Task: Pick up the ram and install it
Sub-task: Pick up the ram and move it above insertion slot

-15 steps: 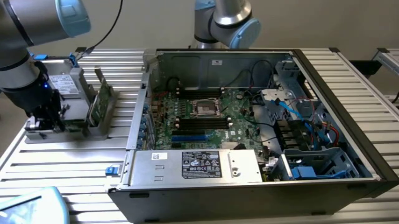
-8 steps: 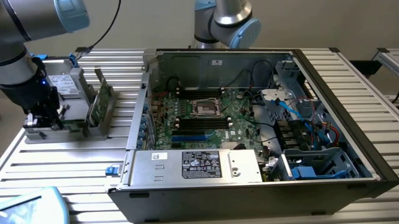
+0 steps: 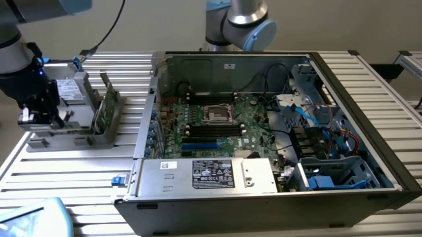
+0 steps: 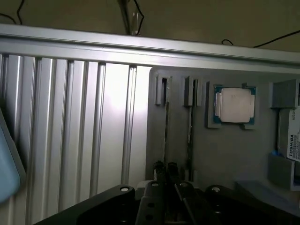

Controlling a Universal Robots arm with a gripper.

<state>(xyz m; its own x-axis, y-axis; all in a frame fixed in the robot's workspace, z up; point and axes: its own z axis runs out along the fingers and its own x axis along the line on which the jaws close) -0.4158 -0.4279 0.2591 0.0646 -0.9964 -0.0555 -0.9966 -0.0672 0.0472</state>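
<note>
One green board stands on edge in a grey holder (image 3: 72,136) at the exterior view's left. It is the wider green card (image 3: 100,116). My dark gripper (image 3: 33,117) hangs low over the holder's far-left end. In the wrist view the gripper (image 4: 166,172) sits at the near end of one of two thin edge-on lines (image 4: 166,131) in the holder; I cannot tell which of them is the ram. The black memory slots (image 3: 211,129) lie on the motherboard in the open computer case.
The open case (image 3: 356,74) takes up the middle and the exterior view's right, with cables, a drive cage and a power supply (image 3: 211,175) inside. The holder also carries a processor chip (image 4: 234,105) and a labelled drive (image 4: 293,145). A ribbed aluminium table (image 4: 79,136) lies underneath.
</note>
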